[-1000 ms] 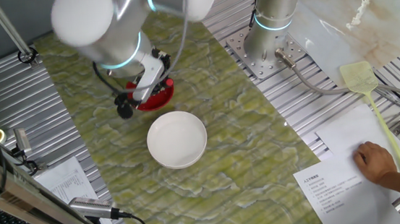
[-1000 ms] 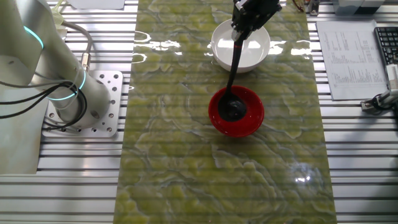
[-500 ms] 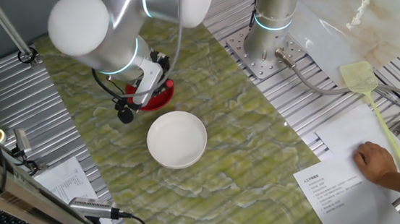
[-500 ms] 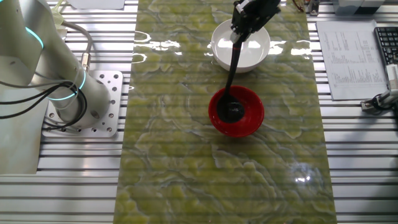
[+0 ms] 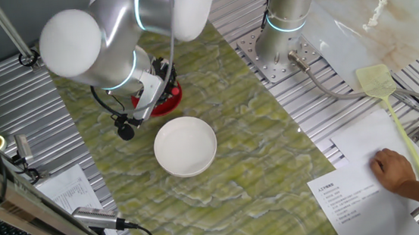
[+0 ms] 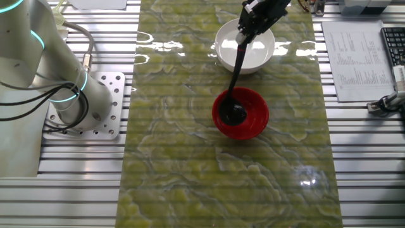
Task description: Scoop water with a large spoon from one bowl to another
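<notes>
Silver and white, your arm's base [image 6: 69,95] sat bolted to the ribbed metal table [image 6: 76,183] at the far left of the other fixed view, at about nine o'clock from the bowls. Moving right, you had the green marbled mat [image 6: 171,158] running down the middle. On it stood the small red bowl [image 6: 254,119], with the black ladle [image 6: 235,82] reaching into it: the round scoop lay inside the bowl, towards its left side, and the thin handle rose towards twelve o'clock. Your gripper [image 6: 248,31] held that handle near its top, fingers clamped on it, over the white bowl [image 6: 261,49], which stood just past the red one at twelve o'clock, close to it but apart. Whether either bowl held water could not be made out. Right of the mat you had a printed sheet [image 6: 354,60] and a keyboard's edge [image 6: 393,44]. In one fixed view, a yellow fly swatter [image 5: 391,105] and a person's hand [image 5: 393,170] lay at the far right on white paper.
</notes>
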Controlling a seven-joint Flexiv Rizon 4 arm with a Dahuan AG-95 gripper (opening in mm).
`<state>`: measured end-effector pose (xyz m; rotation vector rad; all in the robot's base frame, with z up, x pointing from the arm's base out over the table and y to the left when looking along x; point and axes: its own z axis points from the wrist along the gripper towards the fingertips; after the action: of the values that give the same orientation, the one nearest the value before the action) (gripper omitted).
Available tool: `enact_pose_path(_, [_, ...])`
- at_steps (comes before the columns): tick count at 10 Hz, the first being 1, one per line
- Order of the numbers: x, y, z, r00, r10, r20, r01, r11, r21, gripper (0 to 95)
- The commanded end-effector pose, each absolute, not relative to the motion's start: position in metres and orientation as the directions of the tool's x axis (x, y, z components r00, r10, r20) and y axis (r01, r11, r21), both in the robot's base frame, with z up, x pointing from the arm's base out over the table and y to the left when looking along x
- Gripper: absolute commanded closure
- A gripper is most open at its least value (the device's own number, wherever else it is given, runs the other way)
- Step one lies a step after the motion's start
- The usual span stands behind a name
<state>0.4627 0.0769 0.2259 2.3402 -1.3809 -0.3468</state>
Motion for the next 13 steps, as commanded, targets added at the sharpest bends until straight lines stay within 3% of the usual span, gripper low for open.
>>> enact_pose_path(1, [0.4623,0.0771,0.2256,0.483,-0.876,-0.013,-0.774,-0.433,0.462,95.0])
enact_pose_path(13, [0.4639,0.0791,0.2314,0.492,-0.869,-0.049,-0.723,-0.439,0.533,95.0])
